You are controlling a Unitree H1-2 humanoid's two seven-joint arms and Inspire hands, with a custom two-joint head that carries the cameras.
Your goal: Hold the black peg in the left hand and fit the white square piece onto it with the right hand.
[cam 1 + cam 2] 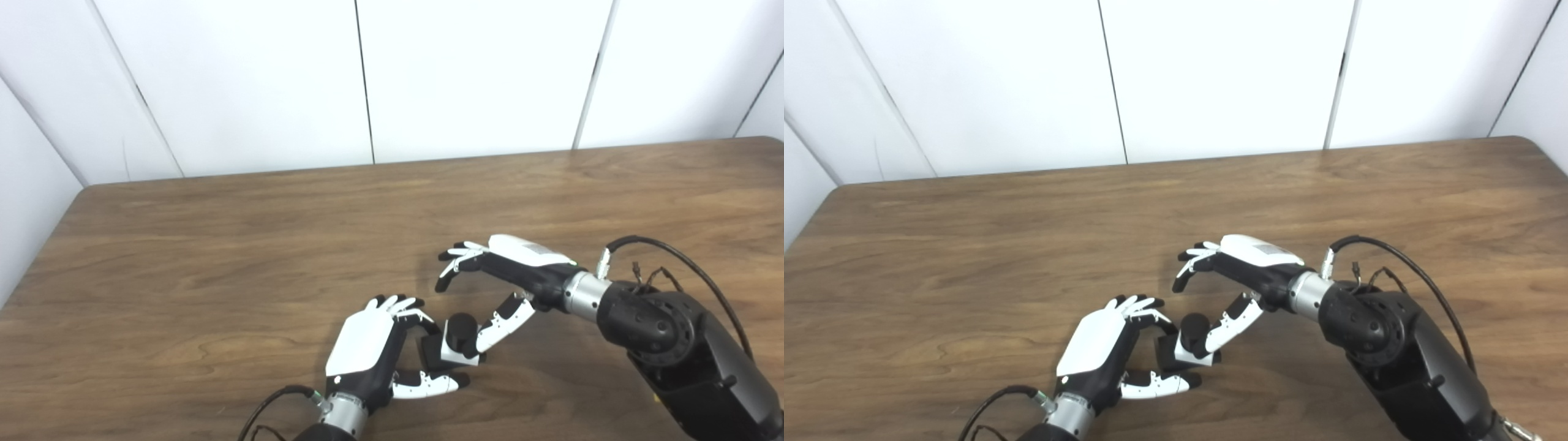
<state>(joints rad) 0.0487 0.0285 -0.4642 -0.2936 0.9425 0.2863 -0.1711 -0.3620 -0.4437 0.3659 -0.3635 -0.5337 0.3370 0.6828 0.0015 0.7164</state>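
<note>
White wall panels with dark seams stand behind a brown wood-grain table (245,245), and the work lies near its front edge. At the centre is the black round peg (460,327), a short cylinder standing upright out of the white square piece (456,355), which already sits around its base on the table. A black block (430,355) shows just left of the white piece, touching it; whether it is part of the peg cannot be told. The left hand (373,349), with its white back plate turned up, is curled around the left side of the assembly, its fingers (409,309) bent over the far corner and its thumb lying along the near side; it holds the black part. The right hand (490,288) is spread, gripping nothing: its thumb rests against the right side of the peg, its fingers hang apart above the table.
</note>
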